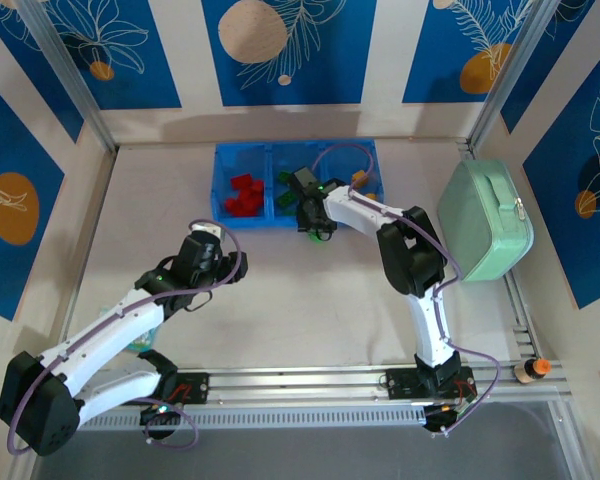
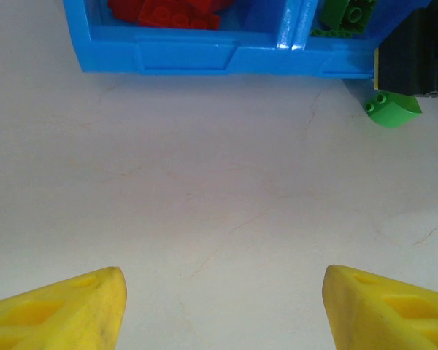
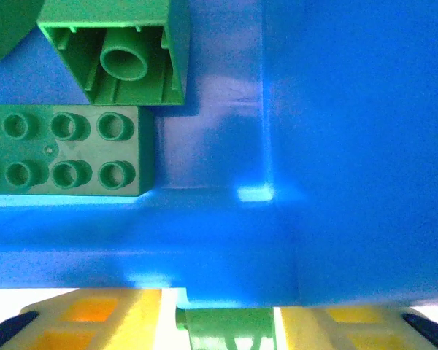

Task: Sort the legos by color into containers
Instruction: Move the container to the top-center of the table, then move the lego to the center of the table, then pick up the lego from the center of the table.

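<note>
Right fingers (image 3: 95, 317) flank green brick (image 3: 226, 329) on tabletop, just beside tray (image 3: 204, 248) near wall — clamped or not, cannot tell. Risk: off-centre pinch squirts brick out; lift snags wall, shoving tray. Left fingers (image 2: 66, 310) open, empty, well apart.

pale table (image 1: 280, 300). blue tray (image 1: 242, 223) at twelve o'clock by the far edge; one green brick (image 2: 390, 111) on the surface just before its near wall. mint case (image 1: 485, 220) at three o'clock. pale packet (image 1: 143, 336) at eight o'clock, half hidden.
</note>
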